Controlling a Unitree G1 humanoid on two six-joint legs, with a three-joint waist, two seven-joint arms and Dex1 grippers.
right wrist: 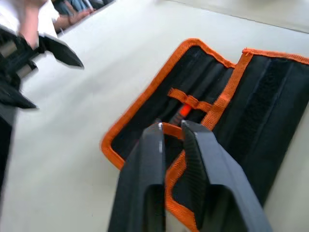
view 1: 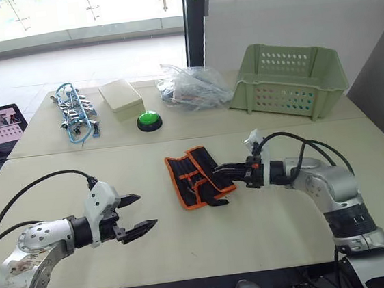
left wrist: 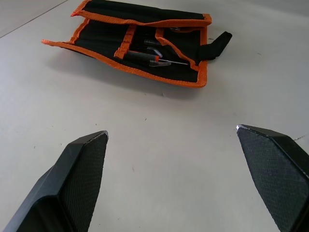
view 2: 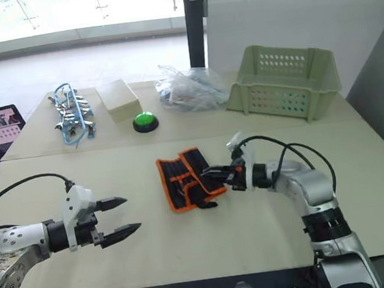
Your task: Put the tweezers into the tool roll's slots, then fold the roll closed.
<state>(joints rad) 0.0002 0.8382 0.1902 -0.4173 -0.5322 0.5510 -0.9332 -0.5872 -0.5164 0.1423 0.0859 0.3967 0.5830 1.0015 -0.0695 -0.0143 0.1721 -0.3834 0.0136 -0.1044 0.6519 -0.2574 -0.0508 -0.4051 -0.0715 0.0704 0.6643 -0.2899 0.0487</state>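
The tool roll (view 1: 195, 176) is laid open on the table (view 1: 269, 225), in front of the green button (view 1: 149, 120). Tweezers (left wrist: 153, 59) are seen tucked in its slots. Above the roll is the right gripper (view 1: 220, 172), whose fingers are nearly closed. The left gripper (view 1: 134, 214) is held wide open, empty, well left of the roll.

Flat black fabric tool roll with orange edging (view 1: 194, 177) lies unfolded at bench centre, strap trailing. Slim dark tweezers with thin metal tips (left wrist: 153, 54) sit tucked in its slots.
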